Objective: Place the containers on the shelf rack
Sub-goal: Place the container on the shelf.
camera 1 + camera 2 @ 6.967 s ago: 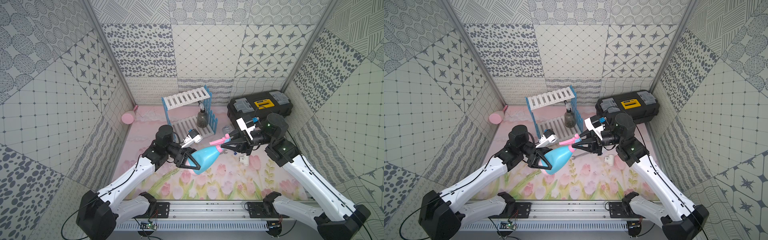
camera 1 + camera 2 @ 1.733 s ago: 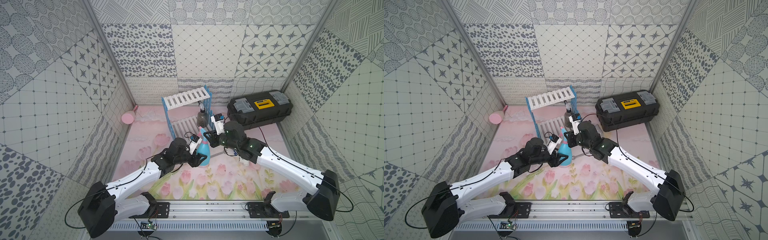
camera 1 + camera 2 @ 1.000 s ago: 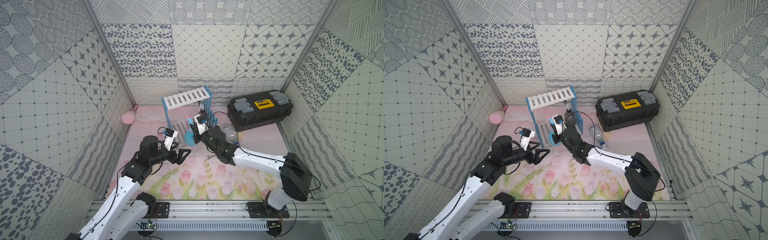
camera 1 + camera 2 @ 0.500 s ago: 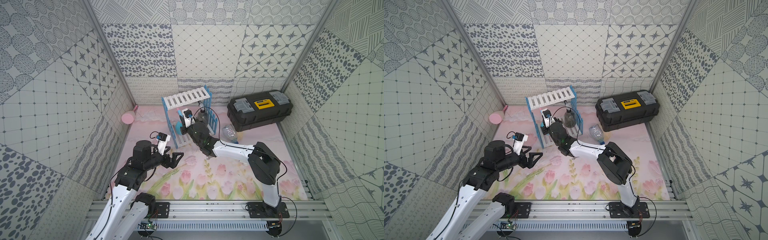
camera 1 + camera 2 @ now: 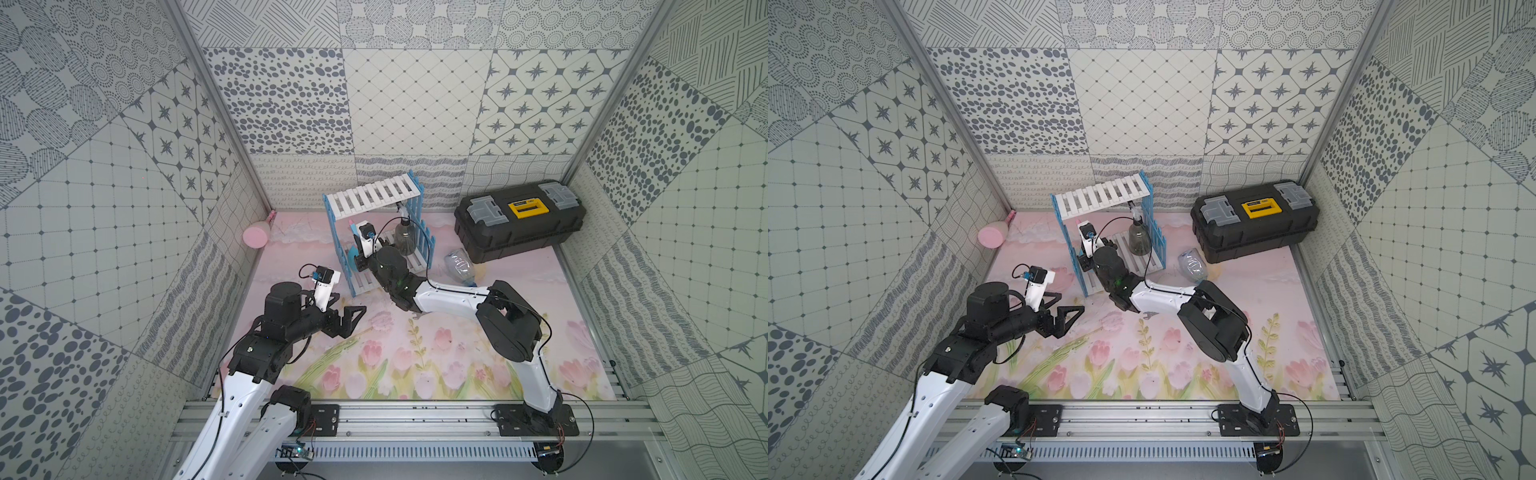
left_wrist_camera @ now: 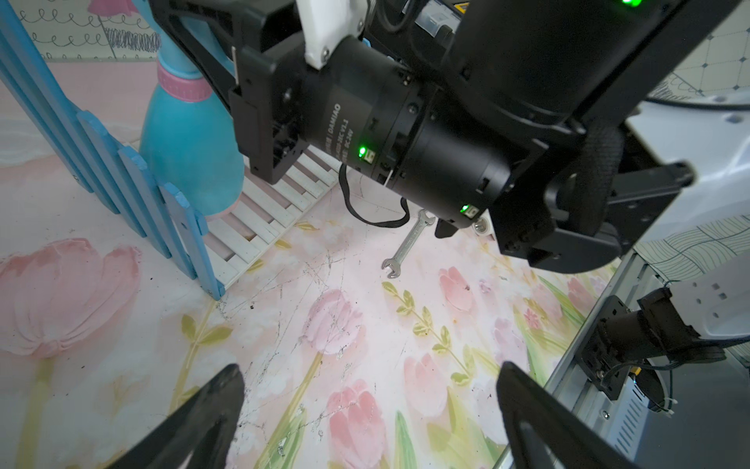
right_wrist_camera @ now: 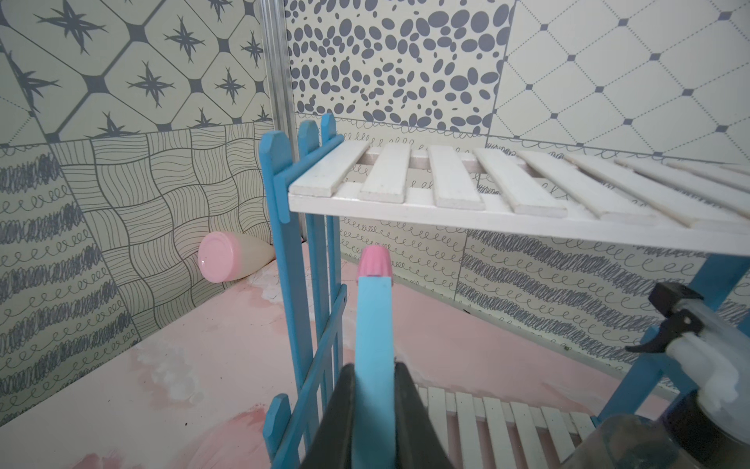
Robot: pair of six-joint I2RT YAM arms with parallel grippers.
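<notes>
- Since seven seconds ago, when both arms held it over mid-table, your teal cone-shaped plastic spray bottle has gone into the small two-tier shelf rack of white slats with light-blue picket sides, and the left arm has pulled back.
- Your right end effector is clamped on the teal bottle's spray head, with the pink nozzle poking out past the fingers under the upper shelf.
- In the left wrist view, the teal bottle's base sits on the lower slats, just inside the picket side nearer the left arm.
- Your left end effector hangs over the flower-print table, near the rack, with its fingers wide apart and nothing between them.
- You have the smoky dark translucent spray bottle upright at the other end of the lower shelf.
- The clear spray bottle with a blue collar lies on its side on the table, between the rack and the black toolbox with a yellow handle.
- The cream-pink cone-shaped bottle lies on its side in the far corner, well apart from the rack.
- A small metal wrench lies on the table under your right arm.
</notes>
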